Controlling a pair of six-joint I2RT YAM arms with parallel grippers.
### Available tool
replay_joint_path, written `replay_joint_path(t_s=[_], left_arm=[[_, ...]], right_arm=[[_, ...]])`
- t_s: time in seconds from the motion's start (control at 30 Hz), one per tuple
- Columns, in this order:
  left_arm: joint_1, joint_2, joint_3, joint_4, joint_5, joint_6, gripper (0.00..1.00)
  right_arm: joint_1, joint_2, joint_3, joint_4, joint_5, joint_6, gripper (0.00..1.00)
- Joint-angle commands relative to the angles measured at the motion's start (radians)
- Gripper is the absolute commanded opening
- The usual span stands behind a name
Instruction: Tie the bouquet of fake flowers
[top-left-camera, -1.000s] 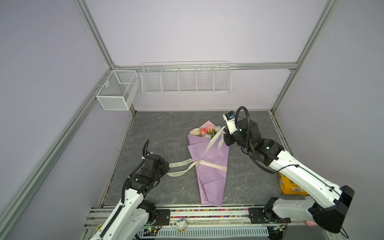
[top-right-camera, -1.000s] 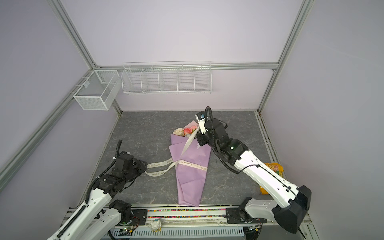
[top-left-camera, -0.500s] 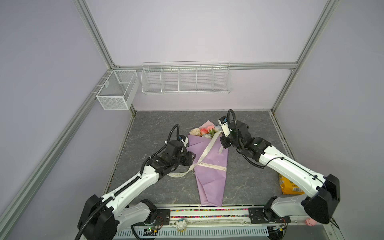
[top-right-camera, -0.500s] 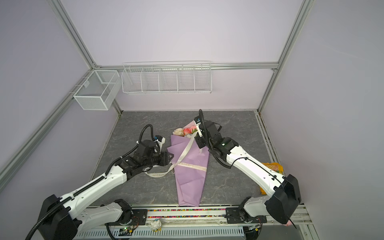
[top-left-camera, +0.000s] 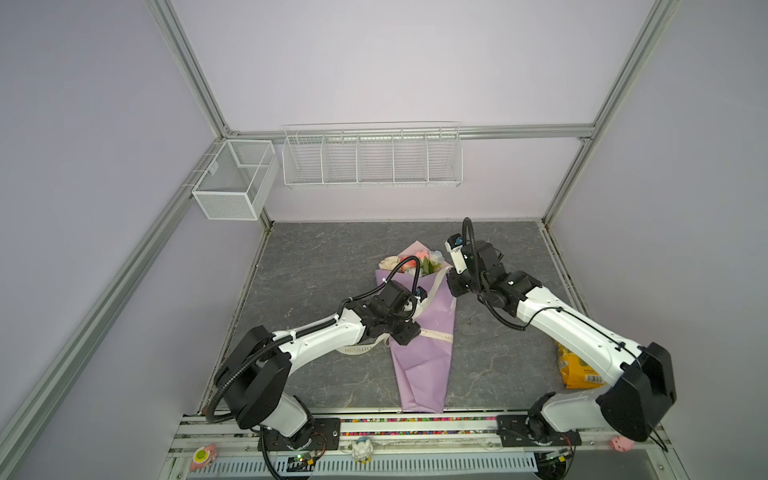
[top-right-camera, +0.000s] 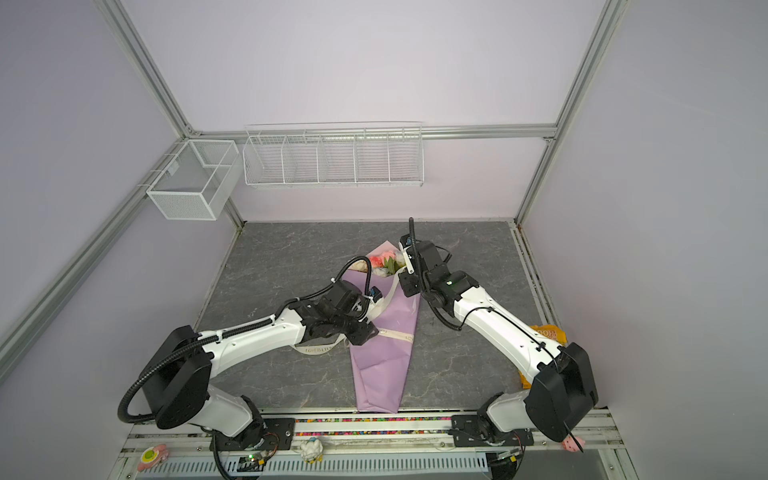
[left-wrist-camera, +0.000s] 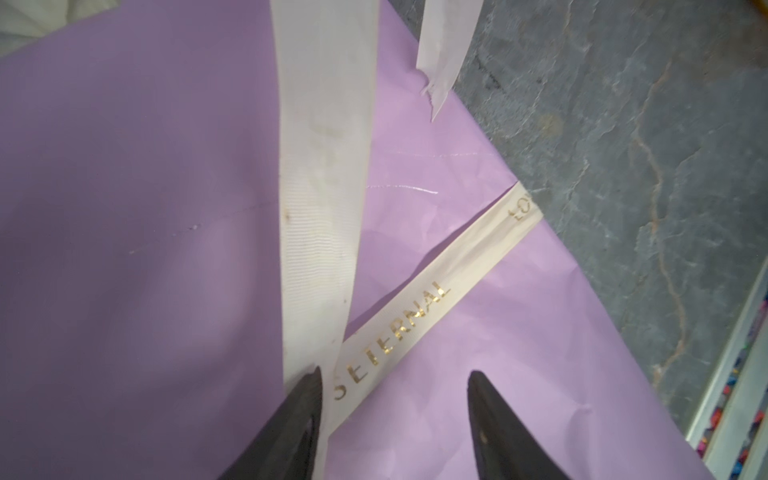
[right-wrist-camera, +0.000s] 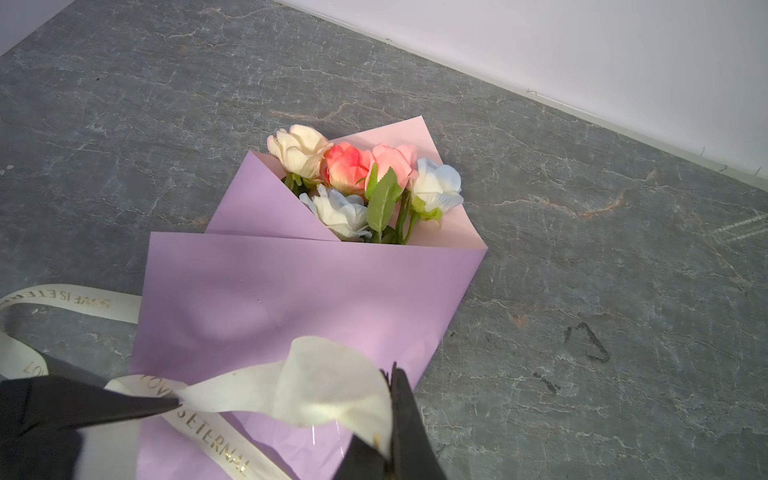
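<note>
The bouquet of fake flowers (top-left-camera: 428, 357) (top-right-camera: 384, 365) lies on the grey table in lilac paper, its cream, pink and pale blue roses (right-wrist-camera: 353, 174) at the far end. A cream printed ribbon (top-left-camera: 436, 333) (left-wrist-camera: 324, 166) bands its middle. Over that band, just above the paper, my left gripper (top-left-camera: 403, 334) (top-right-camera: 360, 336) (left-wrist-camera: 395, 374) hangs open; the printed strand runs between its jaws and one fingertip (left-wrist-camera: 309, 386) is at the plain strand's edge. My right gripper (top-left-camera: 455, 286) (top-right-camera: 407, 286) (right-wrist-camera: 392, 376) is shut on the ribbon's free end (right-wrist-camera: 332, 386), held up beside the bouquet's right edge.
A yellow packet (top-left-camera: 577, 370) (top-right-camera: 548, 332) lies at the front right, partly under the right arm. A wire rack (top-left-camera: 372, 162) hangs on the back wall and a mesh box (top-left-camera: 232, 183) on the left wall. A metal rail (top-left-camera: 415, 428) runs along the front edge.
My left arm has swung in from the table's left side to above the bouquet's middle, its jaws a little wider. The right gripper, still holding the ribbon end, has shifted slightly towards the bouquet.
</note>
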Motion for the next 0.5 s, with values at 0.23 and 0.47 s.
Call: replay_joint_path(t_s=[0.23, 0.47], left_arm=[[0.0, 0.103, 0.088, -0.165, -0.094, 0.169, 0.55], [-0.002, 0.144, 0.087, -0.2, -0.107, 0.186, 0.48]], right_arm=[[-0.039, 0.006, -0.031, 0.017, -0.06, 0.058, 0.09], [-0.059, 0.024, -0.023, 0.017, -0.1, 0.081, 0.09]])
